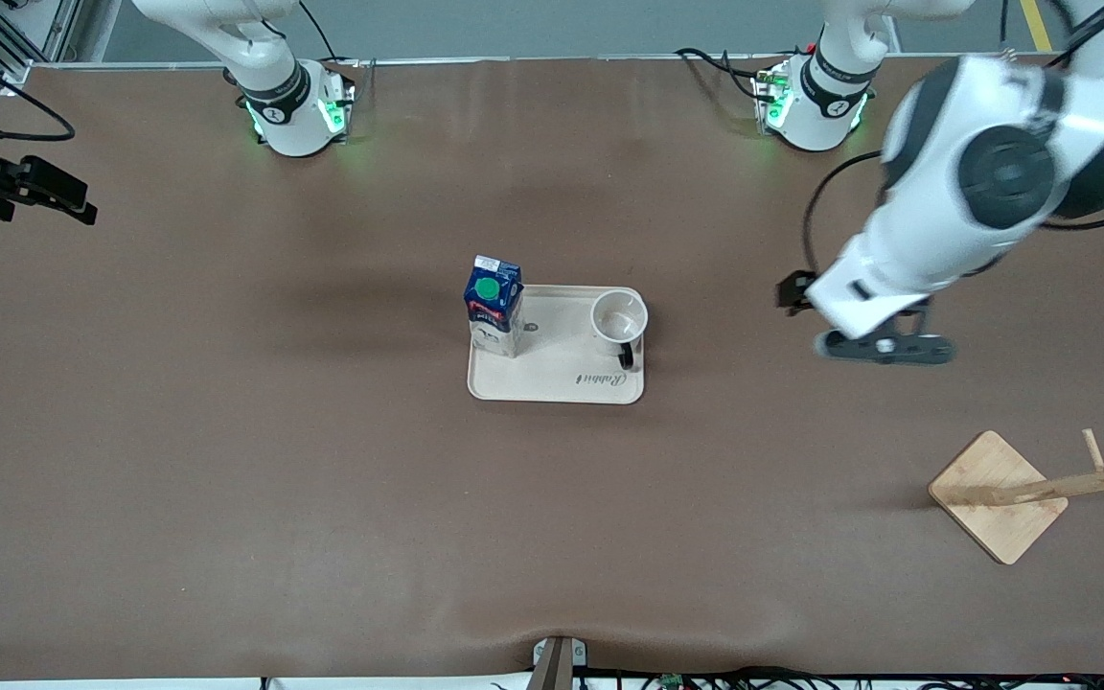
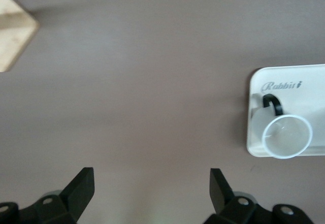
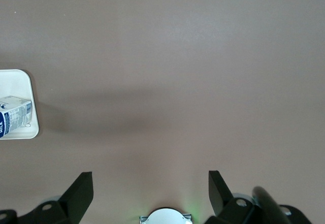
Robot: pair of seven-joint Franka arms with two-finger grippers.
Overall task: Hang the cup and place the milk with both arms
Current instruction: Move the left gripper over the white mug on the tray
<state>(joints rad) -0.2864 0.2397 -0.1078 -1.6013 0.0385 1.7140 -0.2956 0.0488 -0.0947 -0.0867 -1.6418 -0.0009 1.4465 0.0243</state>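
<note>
Cup [image 1: 619, 317] and milk [image 1: 494, 305] upright on tray [image 1: 562, 383], reachable; left end effector [image 1: 883, 345] and right end effector [image 1: 44, 192] over bare bench, both wide open, empty.

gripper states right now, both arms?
Left gripper: open, empty, over bare table beside the tray.
Right gripper: open, empty, over bare table toward its end.

Two white jointed arms [image 1: 935, 240] with black bands and black cables; green lights glow at each base [image 1: 298, 115]; each black pincer [image 2: 147, 193] has two wedge-shaped fingers [image 2: 81, 188] with screws
</note>
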